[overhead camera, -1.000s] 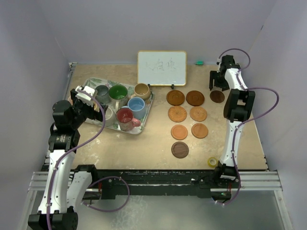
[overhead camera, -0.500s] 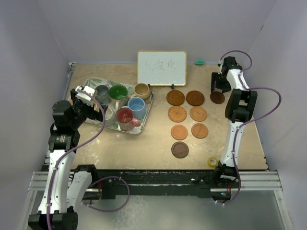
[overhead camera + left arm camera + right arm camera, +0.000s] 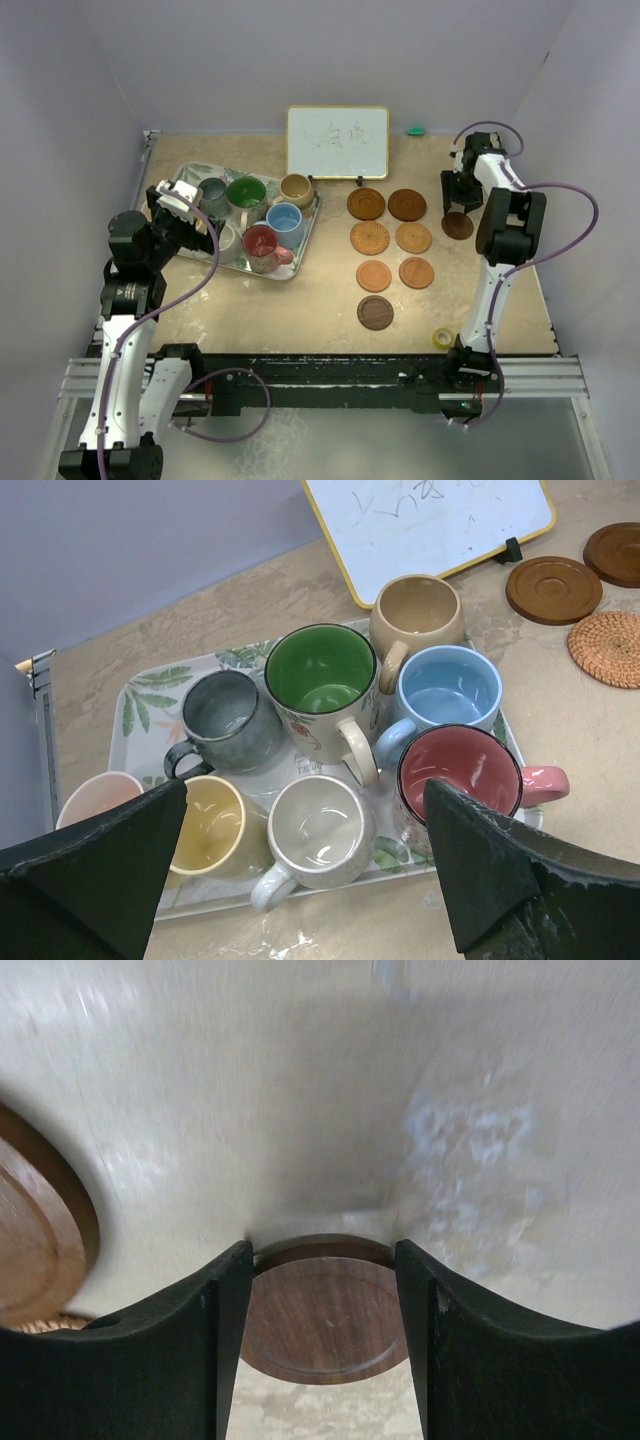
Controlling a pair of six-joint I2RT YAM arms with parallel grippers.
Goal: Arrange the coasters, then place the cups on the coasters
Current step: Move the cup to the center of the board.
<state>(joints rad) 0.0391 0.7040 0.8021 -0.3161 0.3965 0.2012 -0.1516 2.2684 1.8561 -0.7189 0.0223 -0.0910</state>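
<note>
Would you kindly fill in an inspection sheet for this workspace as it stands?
Surface: beige mottled table.
Job's things: seven coasters in two columns of three, plus one nearer; an eighth, the dark brown coaster, lies to their right. Eight cups all stand on the tray, none on a coaster.
Clutter: whiteboard, yellow tape roll, small green object at the far edge.
End effectors: left end effector open, over the tray; right end effector closing on the dark brown coaster's edges.
Cables: purple cables loop off both arms; no snag seen.
Surroundings: plain walls on three sides; metal rail at the near edge.
</note>
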